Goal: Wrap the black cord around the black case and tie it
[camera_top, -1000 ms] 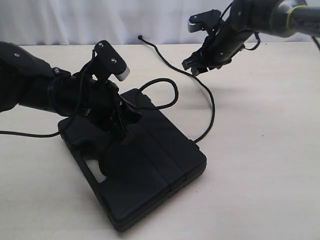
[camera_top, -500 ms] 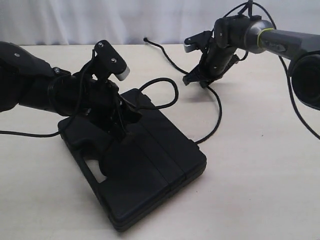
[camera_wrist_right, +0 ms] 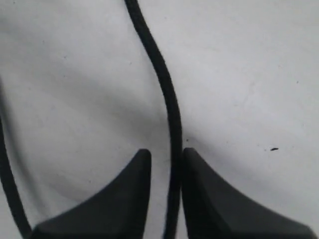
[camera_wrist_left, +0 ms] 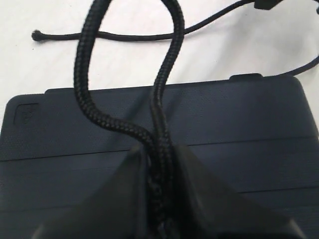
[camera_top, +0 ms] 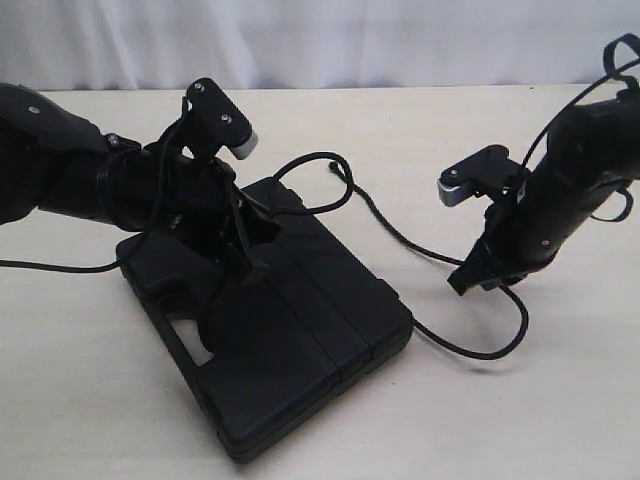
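Note:
The black case (camera_top: 300,330) lies flat on the table, left of centre, and its grooved lid (camera_wrist_left: 239,114) fills the left wrist view. My left gripper (camera_top: 245,255) sits over the far part of the lid, shut on two strands of the black cord (camera_wrist_left: 164,74) that rise in a loop from its jaws (camera_wrist_left: 158,159). From under the case's right edge the cord (camera_top: 400,235) trails right across the table to my right gripper (camera_top: 470,282), low over the table. There the cord (camera_wrist_right: 167,89) passes between narrowly open fingers (camera_wrist_right: 166,152), against one pad with a gap to the other. Its knotted end (camera_wrist_left: 36,35) lies on the table.
A pale curtain (camera_top: 320,40) hangs behind the beige table (camera_top: 520,420). A smooth robot cable (camera_top: 50,268) runs off the left edge beside the left arm. A slack bend of cord (camera_top: 480,352) lies on the table under the right gripper.
My right gripper has swung from high at the back down and to the right, dragging the cord so its free end slid toward the case. The left gripper and case have not moved.

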`<state>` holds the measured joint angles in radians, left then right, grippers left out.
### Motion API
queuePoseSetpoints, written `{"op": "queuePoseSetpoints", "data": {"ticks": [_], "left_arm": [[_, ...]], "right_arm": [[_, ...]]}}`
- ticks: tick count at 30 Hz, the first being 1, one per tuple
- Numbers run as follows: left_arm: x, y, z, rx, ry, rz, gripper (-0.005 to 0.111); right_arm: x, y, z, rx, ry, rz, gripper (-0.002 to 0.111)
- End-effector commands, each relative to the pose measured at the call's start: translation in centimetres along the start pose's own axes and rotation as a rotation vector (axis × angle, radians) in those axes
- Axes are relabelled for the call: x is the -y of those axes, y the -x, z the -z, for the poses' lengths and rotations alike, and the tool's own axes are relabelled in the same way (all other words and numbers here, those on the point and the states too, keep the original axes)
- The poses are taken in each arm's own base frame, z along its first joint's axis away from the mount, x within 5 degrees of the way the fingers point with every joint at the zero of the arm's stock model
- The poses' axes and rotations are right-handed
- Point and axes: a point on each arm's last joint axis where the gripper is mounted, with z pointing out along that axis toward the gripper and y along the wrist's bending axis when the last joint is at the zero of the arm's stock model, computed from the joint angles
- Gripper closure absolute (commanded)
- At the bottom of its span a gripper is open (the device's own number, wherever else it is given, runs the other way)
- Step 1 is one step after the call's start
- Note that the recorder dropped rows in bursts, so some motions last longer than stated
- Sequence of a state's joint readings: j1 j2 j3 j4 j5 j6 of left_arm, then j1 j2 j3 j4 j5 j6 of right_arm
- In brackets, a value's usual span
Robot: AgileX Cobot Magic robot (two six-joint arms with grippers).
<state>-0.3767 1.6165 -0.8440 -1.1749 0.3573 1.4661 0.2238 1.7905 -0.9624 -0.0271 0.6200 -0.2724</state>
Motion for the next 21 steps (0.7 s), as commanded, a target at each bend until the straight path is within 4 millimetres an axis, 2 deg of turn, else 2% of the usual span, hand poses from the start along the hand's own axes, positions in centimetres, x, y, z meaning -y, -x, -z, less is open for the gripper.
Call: {"op": "queuePoseSetpoints", "data": {"ticks": [1, 2, 5, 7, 9, 10, 14, 18, 21], "left_arm": [[0.1, 0.5, 0.1, 0.018, 0.006, 0.003, 0.107], [0.1, 0.5, 0.1, 0.018, 0.006, 0.003, 0.107], [0.1, 0.5, 0.1, 0.018, 0.006, 0.003, 0.107], [0.1, 0.5, 0.1, 0.018, 0.002, 0.003, 0.107], [0.2, 0.5, 0.1, 0.017, -0.007, 0.003, 0.107], [0.2, 0.5, 0.1, 0.017, -0.009, 0.003, 0.107], [0.2, 0.5, 0.1, 0.017, -0.009, 0.005, 0.107], [0.3, 0.5, 0.1, 0.017, -0.011, 0.005, 0.107], [0.2, 0.5, 0.1, 0.018, -0.008, 0.007, 0.107]], "right_arm": [[0.7, 1.7, 0.9, 0.121, -0.042, -0.019, 0.062], [0.9, 2.6, 1.5, 0.151, -0.046, -0.025, 0.058], [1.7, 5.6, 3.4, 0.281, -0.068, -0.035, 0.061], [2.1, 7.7, 3.5, 0.282, -0.043, -0.025, 0.062], [2.0, 10.0, 2.5, 0.188, 0.058, 0.002, 0.062], [2.0, 11.7, 1.6, 0.142, 0.132, 0.018, 0.062], [2.5, 15.5, -2.5, 0.101, 0.186, -0.025, 0.065], [1.5, 17.1, -3.6, 0.099, 0.111, 0.024, 0.077], [0.3, 17.7, -4.5, 0.078, 0.044, 0.056, 0.078]]}}
